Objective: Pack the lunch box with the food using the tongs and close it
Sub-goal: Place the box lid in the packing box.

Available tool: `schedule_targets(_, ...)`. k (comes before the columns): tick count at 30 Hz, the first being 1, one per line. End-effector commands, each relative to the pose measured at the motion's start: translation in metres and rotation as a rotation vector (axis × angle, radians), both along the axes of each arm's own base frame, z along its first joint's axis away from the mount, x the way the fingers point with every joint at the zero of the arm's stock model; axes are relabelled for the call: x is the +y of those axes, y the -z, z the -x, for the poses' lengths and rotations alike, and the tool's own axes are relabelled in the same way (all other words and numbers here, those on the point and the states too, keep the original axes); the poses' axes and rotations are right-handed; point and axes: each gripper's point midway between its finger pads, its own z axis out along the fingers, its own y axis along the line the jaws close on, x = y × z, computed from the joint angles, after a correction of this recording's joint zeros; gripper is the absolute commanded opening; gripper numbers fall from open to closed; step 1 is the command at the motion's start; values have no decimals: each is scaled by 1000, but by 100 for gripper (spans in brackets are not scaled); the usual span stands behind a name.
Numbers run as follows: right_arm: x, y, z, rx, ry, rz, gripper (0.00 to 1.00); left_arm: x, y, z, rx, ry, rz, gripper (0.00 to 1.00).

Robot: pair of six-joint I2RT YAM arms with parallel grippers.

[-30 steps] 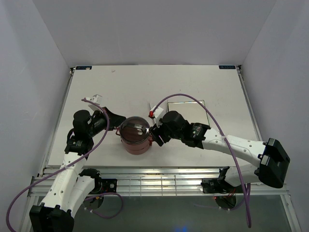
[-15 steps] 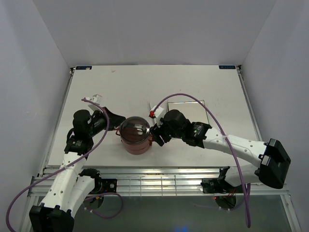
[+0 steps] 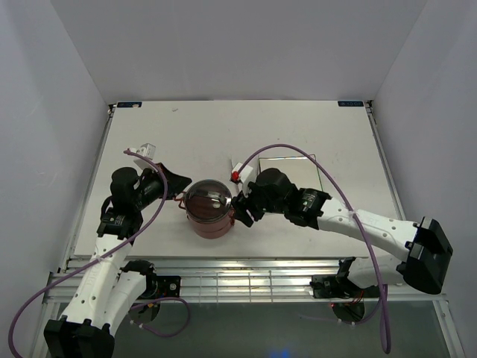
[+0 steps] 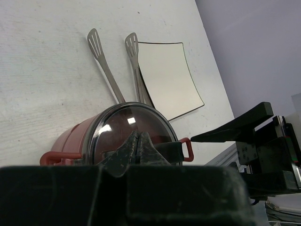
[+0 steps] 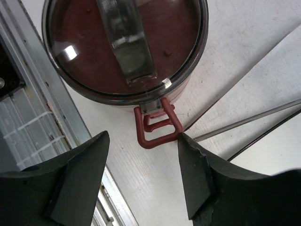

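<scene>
Round dusty-red tiered lunch box [image 3: 209, 216], grey-rimmed lid [image 5: 84, 28] on, stands on white worktop [image 3: 298, 127] between both claws: left claw [image 4: 138, 141] pressed together just beside its left side, right claw [image 5: 141, 140] spread either side of its red loop clasp [image 5: 157, 128].

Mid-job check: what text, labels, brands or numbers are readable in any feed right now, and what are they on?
No text can be read in any view.
Dark tag at the table's far-left corner, and its twin at the far-right corner: too small to read.
No markings visible on the lunch box, tongs or white plate.
</scene>
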Motion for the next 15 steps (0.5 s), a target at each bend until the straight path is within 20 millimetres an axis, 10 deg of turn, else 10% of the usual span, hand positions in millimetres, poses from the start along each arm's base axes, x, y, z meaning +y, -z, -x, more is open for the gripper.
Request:
schedule_targets(1, 6, -9, -15, -49, 15, -8, 66, 1, -15, -1, -41, -2, -7, 0)
schedule_targets(15, 6, -19, -8, -36, -48, -24, 68, -7, -22, 8, -45, 83, -30, 0)
